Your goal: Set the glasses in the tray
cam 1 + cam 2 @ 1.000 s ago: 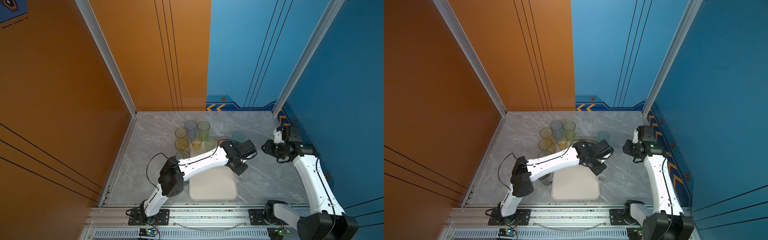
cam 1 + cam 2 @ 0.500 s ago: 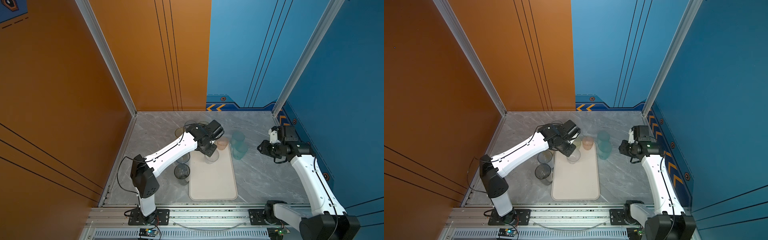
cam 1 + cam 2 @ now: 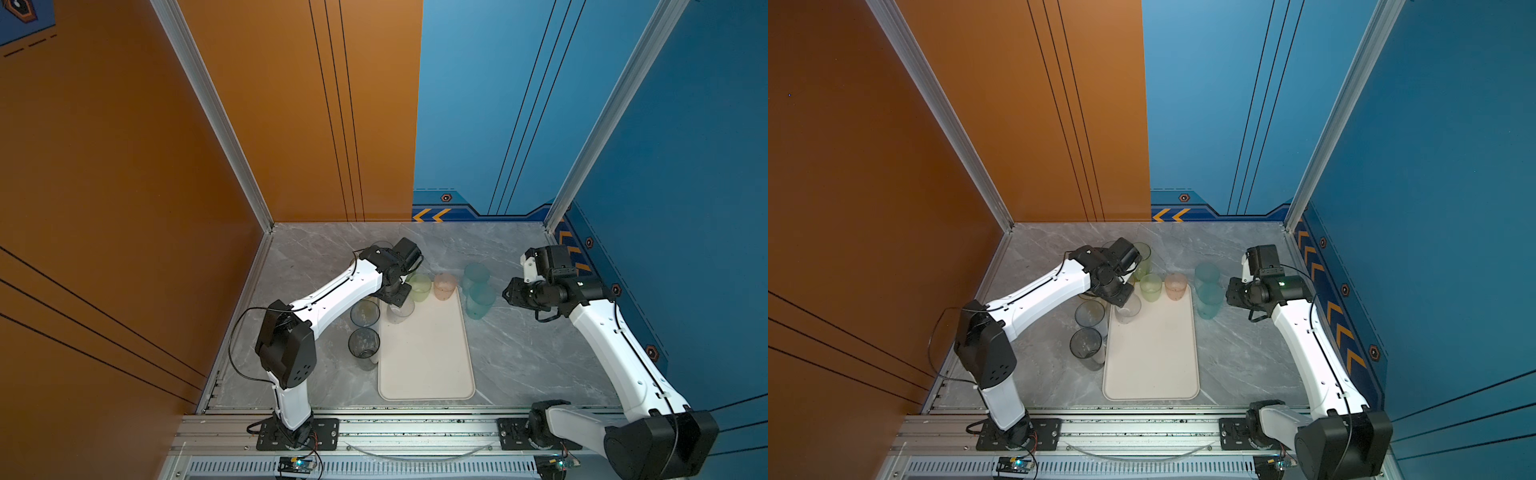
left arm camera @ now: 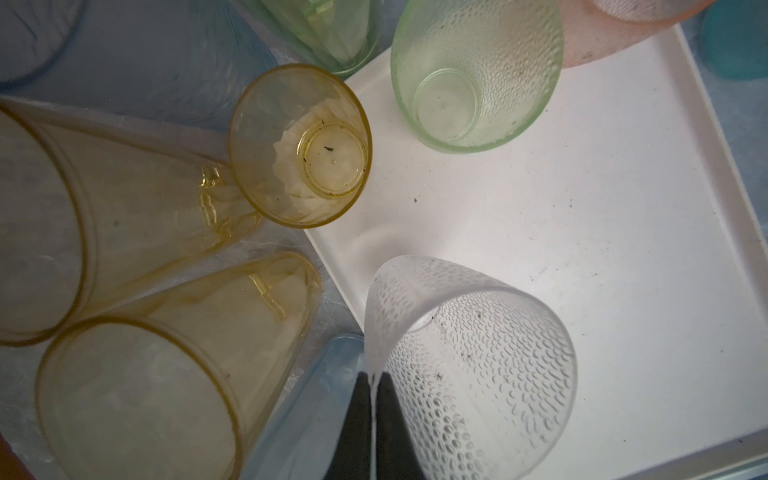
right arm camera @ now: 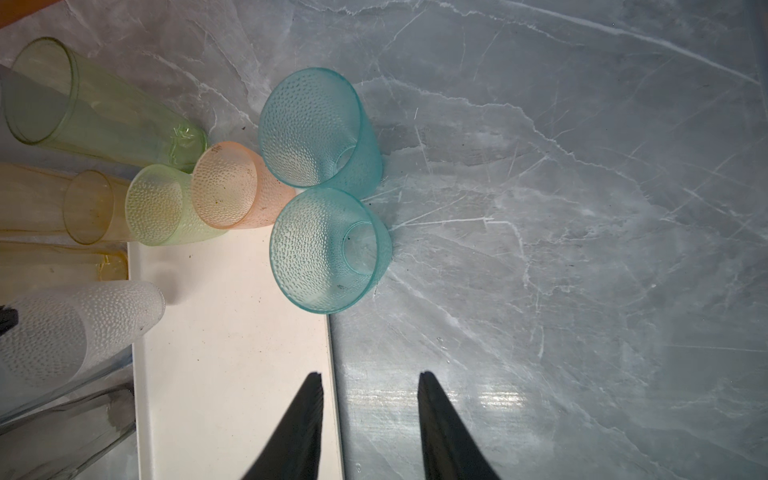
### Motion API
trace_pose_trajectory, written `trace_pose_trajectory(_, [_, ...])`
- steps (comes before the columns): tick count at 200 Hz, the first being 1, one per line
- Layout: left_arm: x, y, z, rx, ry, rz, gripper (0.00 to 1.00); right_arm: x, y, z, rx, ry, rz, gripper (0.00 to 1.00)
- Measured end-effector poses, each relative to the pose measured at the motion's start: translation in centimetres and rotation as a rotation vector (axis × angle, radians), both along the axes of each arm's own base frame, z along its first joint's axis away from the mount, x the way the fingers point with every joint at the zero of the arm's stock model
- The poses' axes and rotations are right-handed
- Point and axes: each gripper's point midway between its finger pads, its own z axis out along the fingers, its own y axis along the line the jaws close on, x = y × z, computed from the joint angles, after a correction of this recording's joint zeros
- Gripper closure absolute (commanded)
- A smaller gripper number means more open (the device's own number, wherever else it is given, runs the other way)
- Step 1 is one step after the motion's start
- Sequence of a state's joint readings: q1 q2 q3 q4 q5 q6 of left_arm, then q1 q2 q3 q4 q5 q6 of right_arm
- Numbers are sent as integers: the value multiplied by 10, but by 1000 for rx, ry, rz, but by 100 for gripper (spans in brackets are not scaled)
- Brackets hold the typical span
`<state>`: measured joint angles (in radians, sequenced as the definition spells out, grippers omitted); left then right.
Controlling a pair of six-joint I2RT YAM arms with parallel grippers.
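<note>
Left hand point(image 4: 372, 380) swung leftward across the tray point(image 3: 428, 374).

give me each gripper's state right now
Left gripper: shut on the clear frosted glass, pinching its wall.
Right gripper: open, holding nothing.

The desk point(image 5: 540, 208) looks like glossy grey marble-veined stone, catching reflections. The tray point(image 4: 582, 249) is smooth matt cream plastic, flecked with grit. The clear tumbler point(image 4: 478, 374), teal tumblers point(image 5: 328, 249), pink tumbler point(image 5: 232, 195) and short green tumbler point(image 4: 478, 75) are translucent plastic with a dimpled, frosted skin; the yellow tumbler point(image 4: 299, 145) is smooth and glossy. The right gripper point(image 5: 369, 376) has matt black fingers point(image 5: 299, 432).
</note>
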<state>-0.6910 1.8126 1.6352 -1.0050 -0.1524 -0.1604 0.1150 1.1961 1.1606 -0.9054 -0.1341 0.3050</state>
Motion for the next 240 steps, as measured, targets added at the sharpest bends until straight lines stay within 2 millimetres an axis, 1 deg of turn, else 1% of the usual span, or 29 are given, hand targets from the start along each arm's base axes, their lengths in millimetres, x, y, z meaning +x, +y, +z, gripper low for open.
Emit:
trace_pose_trajectory(31, [6,0,-5,-22,-6,10,100,2,4,1,-3,0,4,63])
trace_pose_trajectory(86, [15,6,-13,-28,-4,29,100,3,2,2,-17,-5,-1,63])
trace_pose_trajectory(141, [14,11,-21,-19,13,39,100,5,4,-3,-26,11,5,63])
trace_pose_trajectory(164, [14,15,-27,-15,21,47,100,7,7,0,-25,6,13,63])
trace_pose_trajectory(207, [18,17,-29,-29,16,58,100,9,11,1,-28,6,21,63])
trace_pose_trajectory(240, [20,19,-29,-35,15,64,92,11,12,-1,-38,12,23,63])
